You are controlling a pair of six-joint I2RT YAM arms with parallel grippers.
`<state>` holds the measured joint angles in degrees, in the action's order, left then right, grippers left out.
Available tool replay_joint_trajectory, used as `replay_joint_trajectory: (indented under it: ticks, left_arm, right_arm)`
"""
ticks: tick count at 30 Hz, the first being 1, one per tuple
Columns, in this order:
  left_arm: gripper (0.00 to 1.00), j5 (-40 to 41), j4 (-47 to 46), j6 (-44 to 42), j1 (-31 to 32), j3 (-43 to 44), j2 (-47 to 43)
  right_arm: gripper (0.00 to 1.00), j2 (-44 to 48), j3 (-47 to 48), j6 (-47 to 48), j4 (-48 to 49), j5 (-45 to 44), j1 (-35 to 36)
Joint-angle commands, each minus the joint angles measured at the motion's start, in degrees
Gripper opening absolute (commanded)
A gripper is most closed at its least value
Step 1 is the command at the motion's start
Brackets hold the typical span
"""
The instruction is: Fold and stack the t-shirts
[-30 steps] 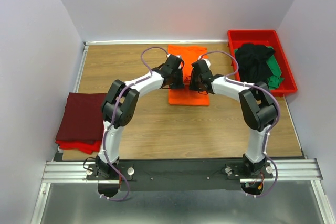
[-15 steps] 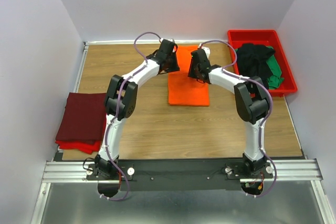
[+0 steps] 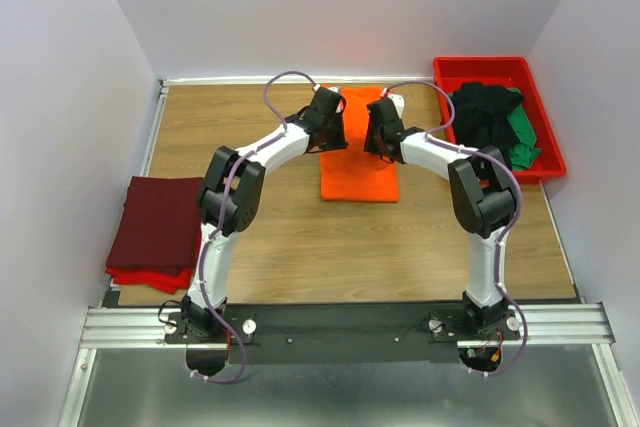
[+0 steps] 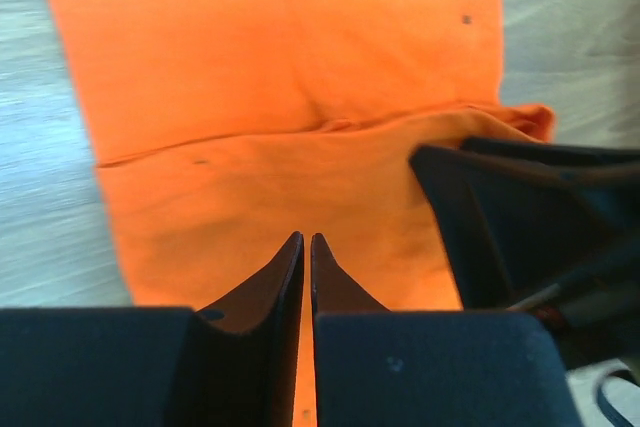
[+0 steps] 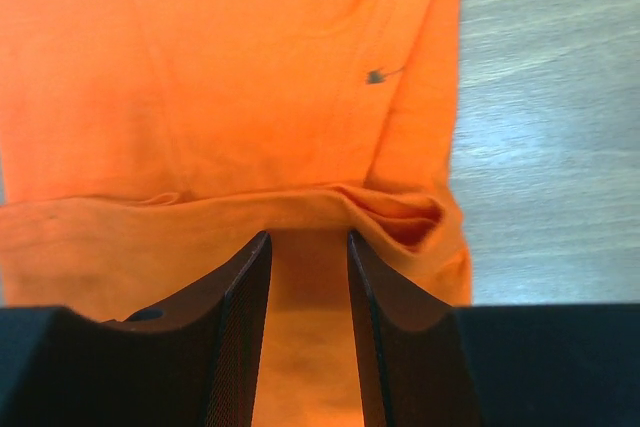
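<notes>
The left fingers (image 4: 280, 277) and right fingers (image 5: 245, 287) moved from the middle of the orange t-shirt (image 3: 358, 172) toward its far end.

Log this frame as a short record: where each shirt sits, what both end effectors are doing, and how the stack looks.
orange t-shirt: on the table, centre back, a fold edge across it
left end effector: over orange t-shirt, jaws nearly together, nothing between
right end effector: over orange t-shirt, jaws apart
stack: maroon t-shirt on red t-shirt, table's left side
red tray: back right, holds crumpled black t-shirt and green t-shirt
</notes>
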<state>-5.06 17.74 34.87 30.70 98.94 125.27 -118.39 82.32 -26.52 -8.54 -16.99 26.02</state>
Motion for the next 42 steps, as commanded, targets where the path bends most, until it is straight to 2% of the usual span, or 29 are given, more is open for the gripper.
replay_joint_trajectory:
  ticks: [1,8,15,24,30,35,42]
  left_arm:
    - [0.13,-1.1,-1.7,-0.4,0.6,3.2,2.1]
    - [0.18,-2.9,-2.1,-0.9,0.7,7.9,8.0]
    - [0.19,-1.9,-1.5,0.5,0.6,9.4,11.8]
    - [0.19,-1.4,-1.9,1.9,0.0,5.9,9.5]
    - [0.23,-4.1,-6.5,0.3,0.1,5.5,5.2]
    - [0.24,-4.4,-7.0,-0.2,0.1,6.9,5.9]
    - [0.25,-0.7,-5.5,3.9,-1.2,5.6,8.3]
  right_arm:
    - [0.43,-2.9,1.4,1.9,0.4,-3.9,-1.3]
    - [0.43,-4.4,2.7,2.2,0.4,-3.0,-3.0]
    - [0.43,-4.8,2.1,2.0,0.4,-0.4,-3.8]
    - [0.44,-0.5,2.5,2.3,0.6,2.4,-4.6]
    - [0.45,0.7,3.8,3.1,0.5,2.3,-4.6]
    - [0.45,-0.6,4.2,4.1,0.5,-0.1,-4.7]
    - [0.45,-6.2,5.8,4.6,0.5,0.7,-5.3]
